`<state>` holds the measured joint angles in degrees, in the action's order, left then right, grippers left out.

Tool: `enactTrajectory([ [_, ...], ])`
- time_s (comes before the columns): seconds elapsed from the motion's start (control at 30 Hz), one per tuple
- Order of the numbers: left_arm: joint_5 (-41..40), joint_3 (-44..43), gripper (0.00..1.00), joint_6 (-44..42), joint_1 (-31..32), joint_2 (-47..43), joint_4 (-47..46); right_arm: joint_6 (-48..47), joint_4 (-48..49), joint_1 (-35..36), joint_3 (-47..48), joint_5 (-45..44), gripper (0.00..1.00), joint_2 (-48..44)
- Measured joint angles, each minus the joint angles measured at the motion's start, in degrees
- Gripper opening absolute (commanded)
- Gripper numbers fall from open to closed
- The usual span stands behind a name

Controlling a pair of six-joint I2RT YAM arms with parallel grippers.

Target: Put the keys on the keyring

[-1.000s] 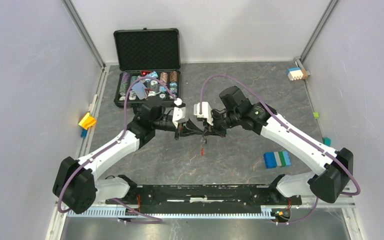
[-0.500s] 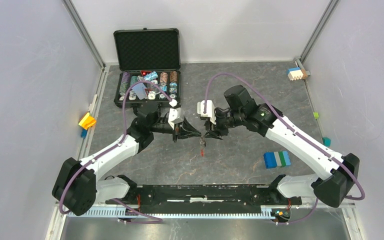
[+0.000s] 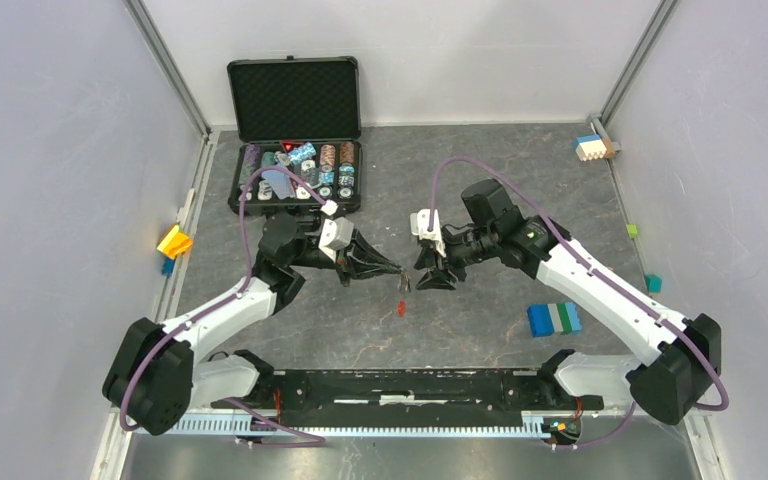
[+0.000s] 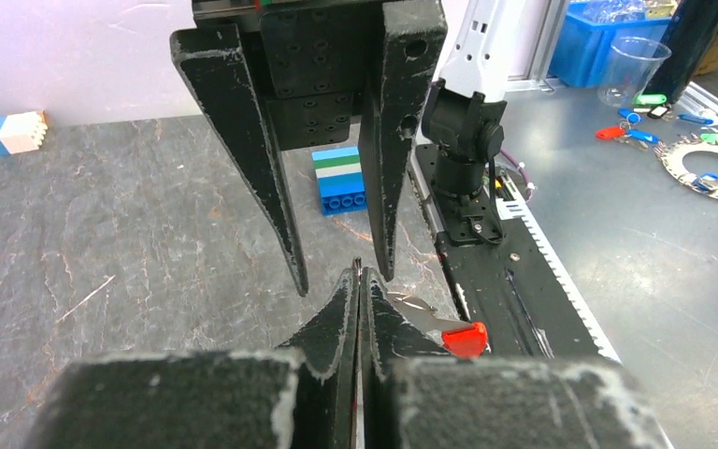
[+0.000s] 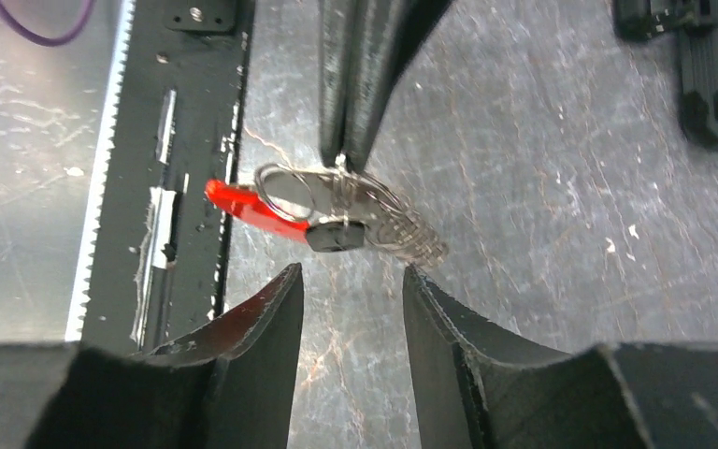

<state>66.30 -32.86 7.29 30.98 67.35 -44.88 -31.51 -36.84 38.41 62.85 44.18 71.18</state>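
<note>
My left gripper [image 3: 398, 270] [image 4: 357, 273] is shut on the thin silver ring of the keyring [image 5: 285, 187] and holds it above the table. Its red tag [image 5: 248, 210] [image 4: 465, 339] [image 3: 401, 308] hangs below. A key with a black head [image 5: 335, 234] and a silver blade [image 5: 409, 239] hangs from the ring. My right gripper [image 3: 430, 275] [image 5: 351, 273] stands open just right of the key, facing the left gripper, with nothing between its fingers [image 4: 276, 201].
An open black case [image 3: 295, 170] of poker chips stands at the back left. A blue, green and white brick block [image 3: 554, 318] lies front right, and a white and blue block [image 3: 593, 147] sits at the back right corner. Along the near edge runs a black rail [image 3: 410, 385].
My right gripper has opened and let go of the key. The left gripper, still shut on the keyring, has barely moved.
</note>
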Motion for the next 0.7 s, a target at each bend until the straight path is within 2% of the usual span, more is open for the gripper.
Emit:
enactTrajectory([
  [0.23,0.28,0.66,0.02,1.03,0.00,0.00,-2.08,-0.35,1.27,-0.02,0.00,5.57,0.47,0.00],
  [0.7,0.33,1.33,0.02,1.03,-0.04,0.00,-1.99,0.87,3.54,-0.02,0.31,6.95,0.22,1.38],
])
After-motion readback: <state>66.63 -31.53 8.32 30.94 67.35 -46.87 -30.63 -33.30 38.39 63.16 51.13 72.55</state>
